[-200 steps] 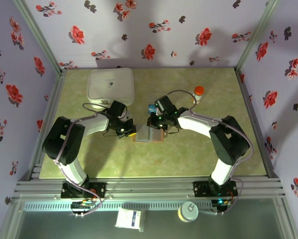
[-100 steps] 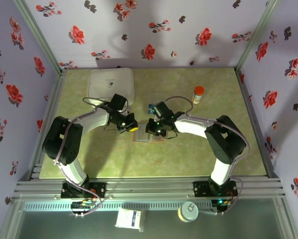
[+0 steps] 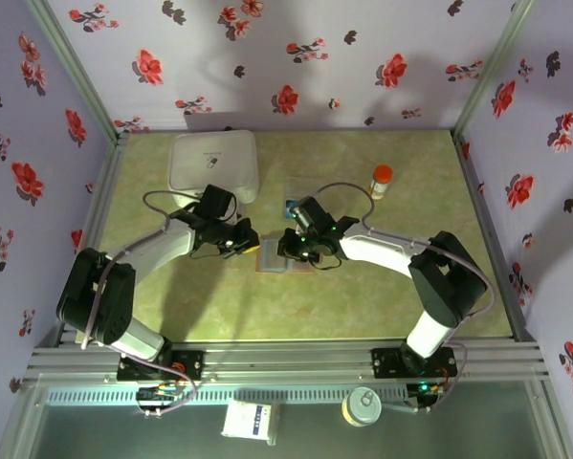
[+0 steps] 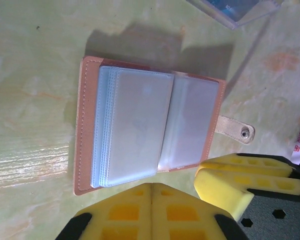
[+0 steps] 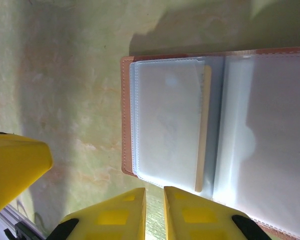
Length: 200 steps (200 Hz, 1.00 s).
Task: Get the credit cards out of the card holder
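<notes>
The card holder [image 4: 150,125] lies open and flat on the green table [image 3: 363,296]. Its tan leather rim frames a stack of clear sleeves [image 5: 167,125] that face up, and its snap strap [image 4: 235,131] sticks out from one side. The sleeves look pale and see-through. A thin tan-orange strip [image 5: 205,130] runs along one edge of the stack, and it cannot be told whether that is a card.

The left gripper [image 4: 152,192] sits just beside the holder's left edge, its yellow fingers pressed together with nothing between them. The right gripper [image 5: 155,195] hovers over the holder's middle. Its fingers are parted by a narrow gap that shows only table, and they pinch nothing. The two grippers crowd the holder from both sides, close to each other.

Just past the holder's far edge, a clear plastic tray [image 4: 240,21] holds a blue card [image 4: 230,6]. A white box [image 3: 214,163] stands beyond the holder to its far left. An orange-capped bottle [image 3: 382,180] stands beyond it to the far right, well apart from it.
</notes>
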### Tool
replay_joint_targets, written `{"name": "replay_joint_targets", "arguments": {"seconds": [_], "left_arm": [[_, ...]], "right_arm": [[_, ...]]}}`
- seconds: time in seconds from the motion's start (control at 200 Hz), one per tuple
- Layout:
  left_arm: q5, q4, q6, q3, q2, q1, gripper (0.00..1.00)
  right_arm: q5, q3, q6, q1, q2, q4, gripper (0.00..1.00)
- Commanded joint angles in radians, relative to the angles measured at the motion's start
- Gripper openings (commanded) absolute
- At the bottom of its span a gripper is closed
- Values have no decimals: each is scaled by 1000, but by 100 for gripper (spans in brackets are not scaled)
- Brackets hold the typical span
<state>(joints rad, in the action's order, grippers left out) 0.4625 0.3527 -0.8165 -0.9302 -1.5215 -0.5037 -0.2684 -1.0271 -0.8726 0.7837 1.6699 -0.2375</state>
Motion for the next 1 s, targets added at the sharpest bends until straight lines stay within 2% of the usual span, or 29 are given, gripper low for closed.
{"name": "replay_joint_targets", "arguments": {"seconds": [0.0,0.995], "left_arm": [[-29,13,16,-8,12,-6,0],[-33,-3,73,-84,-221,-30,0]], "right_arm": [[33,-34,16,4,-10,-65,19],[-54,-105,47,-44,142,-53,21]]}}
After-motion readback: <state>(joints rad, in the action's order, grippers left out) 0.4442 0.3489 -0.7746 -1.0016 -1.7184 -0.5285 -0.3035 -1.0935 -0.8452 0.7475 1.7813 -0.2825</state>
